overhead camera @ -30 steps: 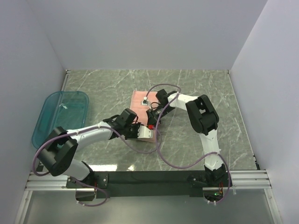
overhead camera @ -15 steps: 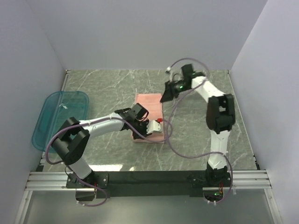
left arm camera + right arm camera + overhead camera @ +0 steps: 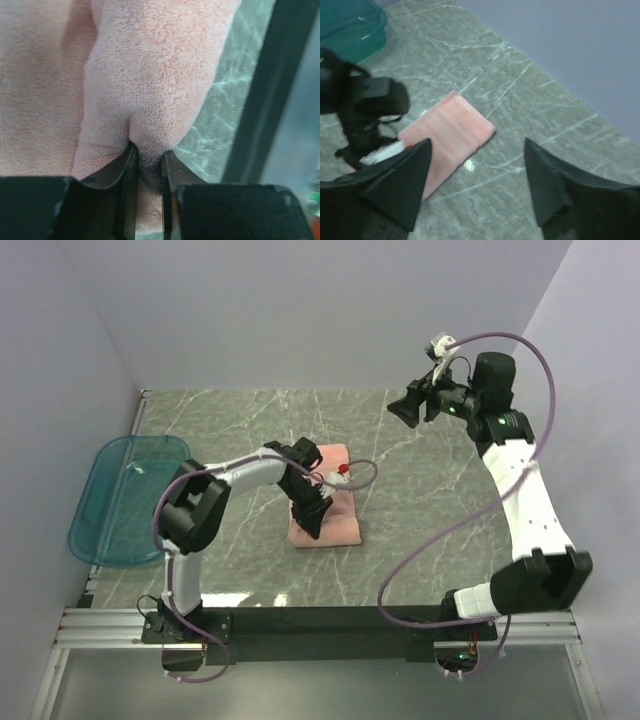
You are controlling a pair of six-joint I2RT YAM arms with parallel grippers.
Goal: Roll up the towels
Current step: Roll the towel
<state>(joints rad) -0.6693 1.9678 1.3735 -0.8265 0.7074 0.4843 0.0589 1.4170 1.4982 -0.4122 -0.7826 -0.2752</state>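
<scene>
The salmon-pink towel (image 3: 338, 523) lies folded on the marble table, near the middle. My left gripper (image 3: 311, 521) sits low over its left part, shut on a bunched fold of the towel (image 3: 150, 65) that bulges out past the fingertips (image 3: 131, 162). My right gripper (image 3: 404, 408) hangs high at the back right, well clear of the towel, its jaws spread wide with nothing between them. In the right wrist view the towel (image 3: 451, 129) shows flat below and left of the right gripper (image 3: 477, 143), with the left arm (image 3: 365, 102) beside it.
A teal translucent tray (image 3: 128, 495) stands at the table's left edge, also visible as the tray (image 3: 350, 22) in the right wrist view. Grey walls close in the back and sides. A black rail (image 3: 260, 90) runs along the table's near edge.
My right gripper has let go of the towel, opened wide and lifted away to the back right. My left gripper has swung right over the towel, and closed on its fold.
</scene>
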